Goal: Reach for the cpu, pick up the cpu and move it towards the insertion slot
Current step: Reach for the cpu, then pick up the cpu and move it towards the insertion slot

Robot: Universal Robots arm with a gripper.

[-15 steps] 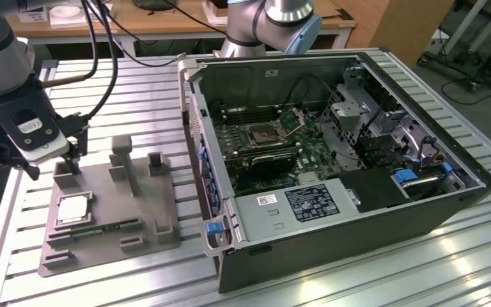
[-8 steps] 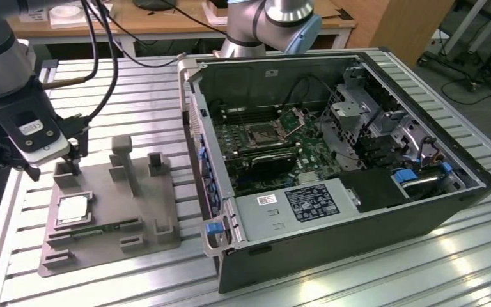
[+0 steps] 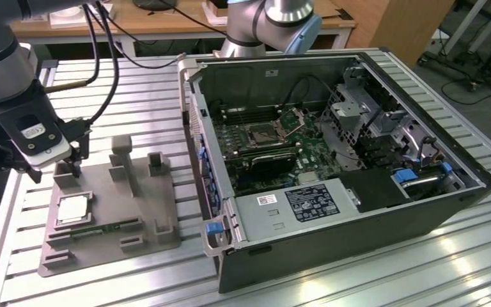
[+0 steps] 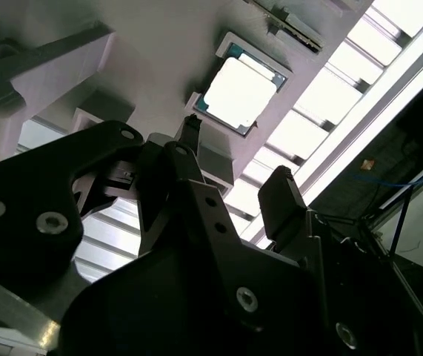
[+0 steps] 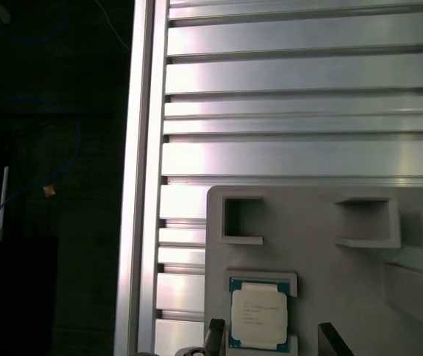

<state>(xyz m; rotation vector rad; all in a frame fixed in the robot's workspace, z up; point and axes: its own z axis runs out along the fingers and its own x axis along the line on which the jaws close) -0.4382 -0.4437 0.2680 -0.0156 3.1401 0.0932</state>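
Note:
The cpu (image 3: 73, 209) lies flat in a recess of the grey fixture (image 3: 143, 211), on the exterior view's left, its silver top plate facing up. My gripper (image 3: 56, 171) hangs a little above and behind it, open and empty, touching nothing. In both wrist views the cpu (image 4: 241, 93) (image 5: 258, 317) sits in line with the gap between the two dark fingers (image 4: 190, 133). The gripper (image 4: 237, 167) (image 5: 270, 340) stands wider than the chip. The insertion slot (image 3: 261, 134) is the square socket with a silver frame on the motherboard inside the open computer case.
The open computer case (image 3: 331, 249) stands on the exterior view's right, with tall walls around the motherboard. A green memory stick (image 3: 100, 230) lies in the fixture near the cpu. Upright grey posts (image 3: 123, 150) rise from the fixture. The slatted metal table (image 3: 109, 83) ends just beyond the fixture (image 5: 144, 222).

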